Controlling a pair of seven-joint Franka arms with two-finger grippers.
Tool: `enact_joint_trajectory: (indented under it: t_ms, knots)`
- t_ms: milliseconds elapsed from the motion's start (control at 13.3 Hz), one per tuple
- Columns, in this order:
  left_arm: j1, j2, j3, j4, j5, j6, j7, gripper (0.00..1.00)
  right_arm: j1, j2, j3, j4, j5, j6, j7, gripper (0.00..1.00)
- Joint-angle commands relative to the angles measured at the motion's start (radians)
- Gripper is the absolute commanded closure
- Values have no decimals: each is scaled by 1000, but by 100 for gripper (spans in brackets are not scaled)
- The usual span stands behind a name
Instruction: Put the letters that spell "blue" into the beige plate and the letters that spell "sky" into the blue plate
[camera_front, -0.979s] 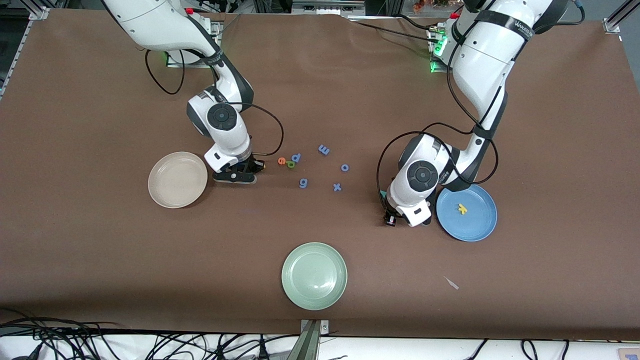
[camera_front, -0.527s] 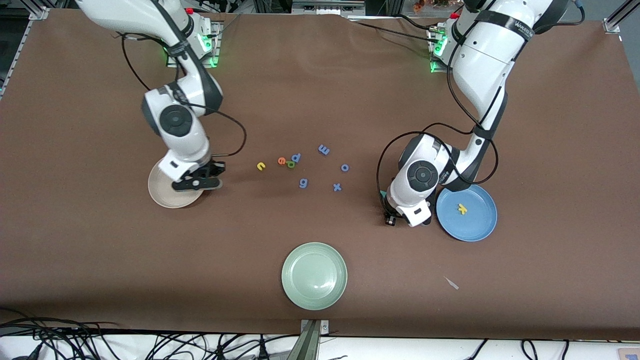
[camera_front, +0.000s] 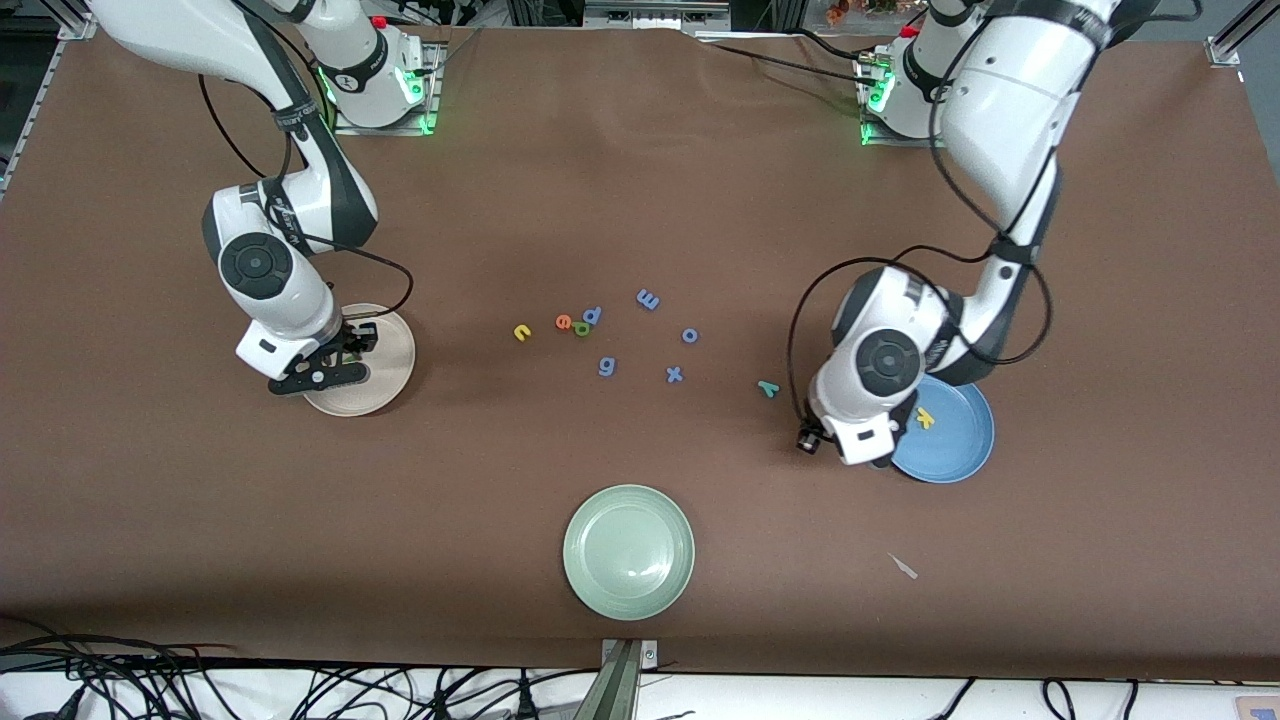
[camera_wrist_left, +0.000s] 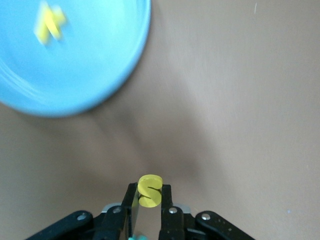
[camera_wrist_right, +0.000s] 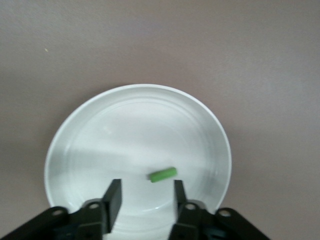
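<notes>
My right gripper (camera_wrist_right: 145, 200) hangs open over the beige plate (camera_front: 392, 352). The green "l" (camera_wrist_right: 163, 174) lies loose in that plate, just off the fingertips. My left gripper (camera_wrist_left: 149, 192) is shut on the yellow "s" (camera_wrist_left: 149, 190), above the table beside the blue plate (camera_front: 955, 448). In that plate lies the yellow "k" (camera_front: 924, 418). On the table's middle lie the yellow "u" (camera_front: 521, 332), orange "e" (camera_front: 563, 322) and green "b" (camera_front: 581, 329). The teal "y" (camera_front: 768, 388) lies on the table toward the left arm's end.
Blue letters lie among the others: "p" (camera_front: 592, 315), "m" (camera_front: 648, 298), "o" (camera_front: 690, 335), "g" (camera_front: 606, 367), "x" (camera_front: 675, 375). A pale green plate (camera_front: 628, 551) sits nearest the front camera. A small pale scrap (camera_front: 905, 567) lies near the blue plate.
My right gripper moved from the letter cluster to over the beige plate and opened, leaving the "l" in it. The left gripper closed on the "s" and shifted toward the blue plate, uncovering the "y".
</notes>
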Motion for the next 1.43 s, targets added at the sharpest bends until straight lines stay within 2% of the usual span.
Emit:
enact_joint_trajectory:
  t_ms: [0, 226, 301, 376, 452, 527, 753, 903, 1054, 1355]
  knots:
    - [78, -61, -6, -28, 17, -118, 220, 90, 3, -13, 89, -6, 53, -6, 148, 28]
    - [161, -53, -5, -45, 17, -139, 380, 89, 5, 50, 220, 31, 56, 1, 519, 28]
    - [184, -50, -5, -48, 17, -139, 420, 78, 6, 71, 249, 45, 56, 7, 603, 28]
    - [192, -50, -6, -48, 17, -139, 442, 60, 9, 90, 267, 48, 58, 30, 679, 28]
    - [192, -50, -5, -47, 17, -139, 445, 8, 13, 111, 289, 51, 58, 65, 752, 28]
    - [189, -50, -6, -43, 17, -139, 442, 0, 22, 130, 307, 51, 56, 90, 818, 28]
    - [154, -58, -40, -36, -1, -139, 354, 0, 62, 170, 311, 53, 53, 165, 925, 28]
    - [151, -52, -121, -36, 0, -136, 181, 0, 63, 185, 311, 53, 47, 199, 929, 28]
    - [134, -38, -170, -40, 0, -122, 73, 0, 75, 202, 311, 51, 44, 215, 932, 28]
    - [47, 19, -173, -50, 2, -12, -44, 0, 79, 213, 311, 27, 13, 236, 931, 36]
